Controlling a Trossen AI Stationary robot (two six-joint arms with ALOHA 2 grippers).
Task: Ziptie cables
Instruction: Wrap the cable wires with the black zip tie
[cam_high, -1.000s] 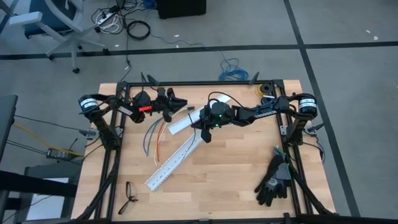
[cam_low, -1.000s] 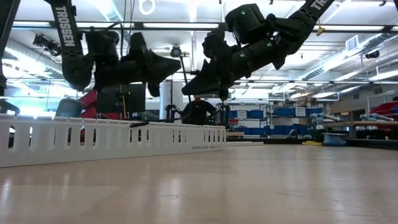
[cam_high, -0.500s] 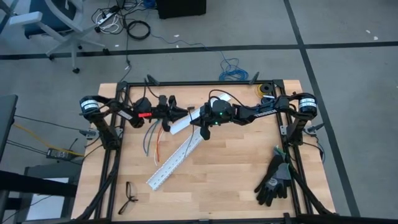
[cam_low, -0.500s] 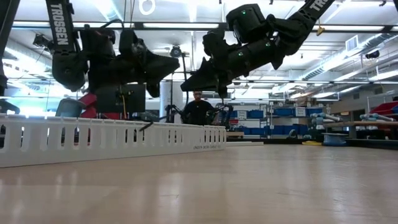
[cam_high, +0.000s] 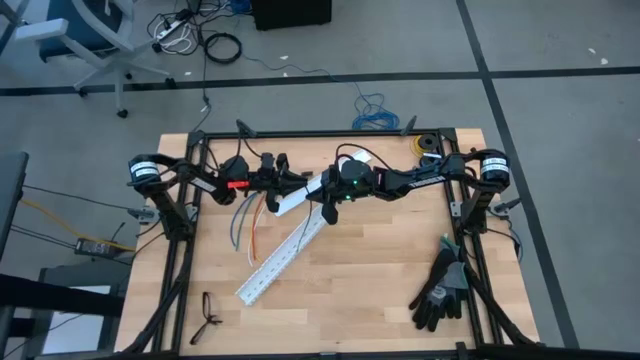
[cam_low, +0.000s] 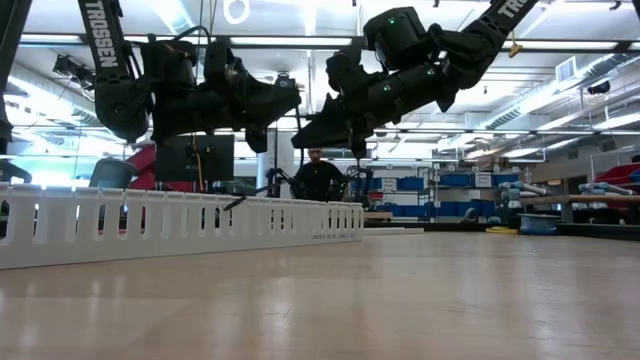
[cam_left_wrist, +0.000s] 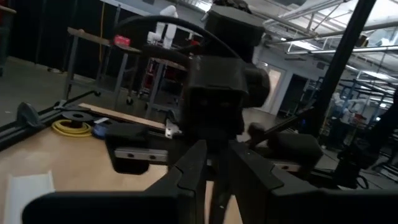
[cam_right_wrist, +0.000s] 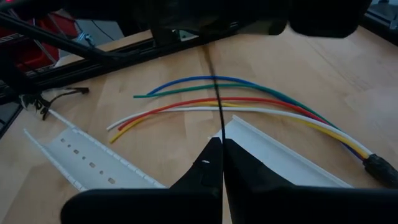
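Observation:
The cables (cam_right_wrist: 249, 102) are blue, green, red, yellow and white wires lying fanned out on the table (cam_high: 380, 260), joined at a dark connector (cam_right_wrist: 379, 165). In the high view the cables (cam_high: 250, 215) lie below my left gripper (cam_high: 293, 185). The ziptie (cam_right_wrist: 214, 93), a thin black strip, runs from my right gripper (cam_right_wrist: 221, 146) across above the wires to my left gripper (cam_left_wrist: 214, 174). Both grippers hover above the table in the low view, the left gripper (cam_low: 290, 100) a little apart from the right gripper (cam_low: 305, 135). My left gripper has its fingers (cam_left_wrist: 193, 168) drawn close together around the ziptie's far end (cam_right_wrist: 208, 53), level, from the table's left. Its own dark body shades the place of contact. My right gripper pinches the ziptie's near end (cam_right_wrist: 219, 134) between its two fingers. It comes from the table's right, slanting down. The strip is lifted clear and runs straight out ahead of the fingers.
Two white strips lie on the table, a long slotted duct piece and a short plain cover under the grippers. Black gloves (cam_high: 440, 290) lie near the right near corner and glasses (cam_high: 208, 315) at the left near corner. A person (cam_low: 318, 175) stands in the room beyond the table.
My left gripper has moved toward the table's near side, staying a little apart from my right gripper. My right gripper has stayed nearly in place with the ziptie.

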